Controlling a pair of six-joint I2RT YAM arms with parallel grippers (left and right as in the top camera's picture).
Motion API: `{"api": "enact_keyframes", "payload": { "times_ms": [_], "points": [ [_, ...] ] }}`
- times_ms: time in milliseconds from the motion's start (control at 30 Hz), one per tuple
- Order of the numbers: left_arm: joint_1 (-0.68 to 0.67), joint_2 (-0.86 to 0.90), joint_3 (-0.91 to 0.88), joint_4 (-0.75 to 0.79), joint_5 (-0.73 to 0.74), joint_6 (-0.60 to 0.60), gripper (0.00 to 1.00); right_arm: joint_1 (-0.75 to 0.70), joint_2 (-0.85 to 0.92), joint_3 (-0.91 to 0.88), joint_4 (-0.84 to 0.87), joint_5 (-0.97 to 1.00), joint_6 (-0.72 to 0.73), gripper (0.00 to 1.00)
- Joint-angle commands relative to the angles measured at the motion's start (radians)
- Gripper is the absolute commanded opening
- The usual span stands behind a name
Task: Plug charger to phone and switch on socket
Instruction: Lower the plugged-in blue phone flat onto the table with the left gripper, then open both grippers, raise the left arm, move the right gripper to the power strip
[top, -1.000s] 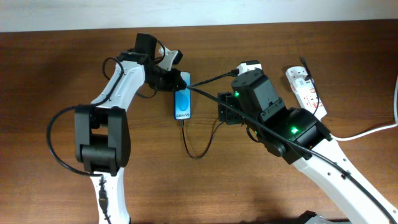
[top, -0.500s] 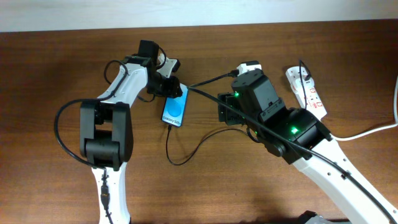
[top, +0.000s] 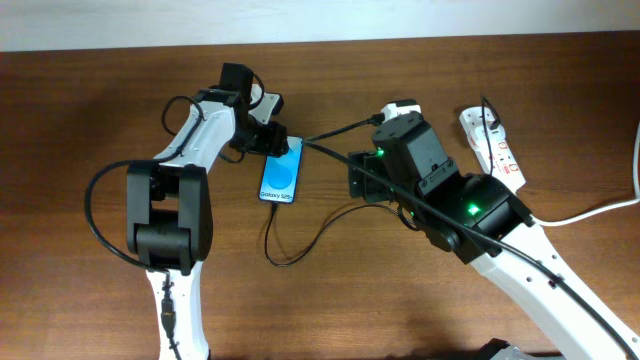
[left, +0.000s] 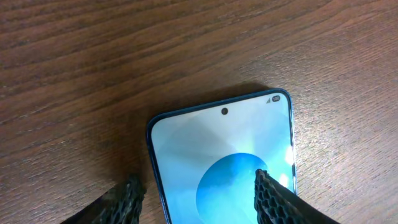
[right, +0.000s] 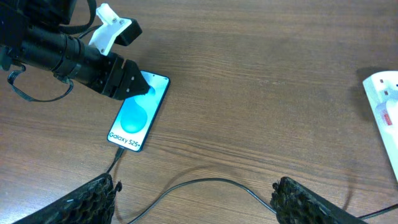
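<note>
Toward 10 o'clock on the brown wooden surface (top: 80, 100), seen from overhead, the left hand (top: 274, 142) hovers at the top end of the phone (top: 281, 175). Its wrist camera shows the two fingers (left: 273, 199) spread apart. One is off the phone's left edge above bare wood and the other is over the blue circle on the screen. They are not clamped on the phone's sides, and I cannot tell whether either one touches.

The phone lies flat with its screen lit, near the middle of the surface. Its top points to 1 o'clock and its "Galaxy S25+" end to 7 o'clock. The charger (top: 290, 255) meets that lower end, and its plug tip (right: 118, 158) looks seated, though it is too small to be sure. The thin black cable drops toward 6 o'clock, loops, then climbs toward 2 o'clock under the right arm.

The right hand (right: 199, 202) hangs at 4 o'clock of the phone, well apart from it. Its fingers are wide apart, with only wood and a run of cable below them.

At the far right, toward 2 o'clock, lies the socket (top: 492, 145). Its red switches are too small to read, and its thick white cord (top: 590, 212) trails off toward 4 o'clock.
</note>
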Motion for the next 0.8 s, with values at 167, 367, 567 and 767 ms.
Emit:
{"api": "enact_keyframes", "payload": {
  "times_ms": [167,367,567,767],
  "points": [
    [0.078,-0.108,0.324,-0.199,-0.181,0.006,0.87,-0.126,-0.028,0.192,-0.173,0.022,0.012,0.99],
    [0.099,-0.282,0.503,-0.302,-0.191,0.006,1.0,-0.609,-0.022,0.265,-0.347,0.0,0.006,0.98],
    [0.099,-0.309,0.502,-0.302,-0.191,0.006,0.99,-0.986,0.172,0.254,-0.347,-0.172,-0.15,0.98],
    [0.098,-0.309,0.502,-0.302,-0.191,0.006,0.99,-1.096,0.466,0.254,-0.261,-0.356,-0.235,0.98]
  ]
}}
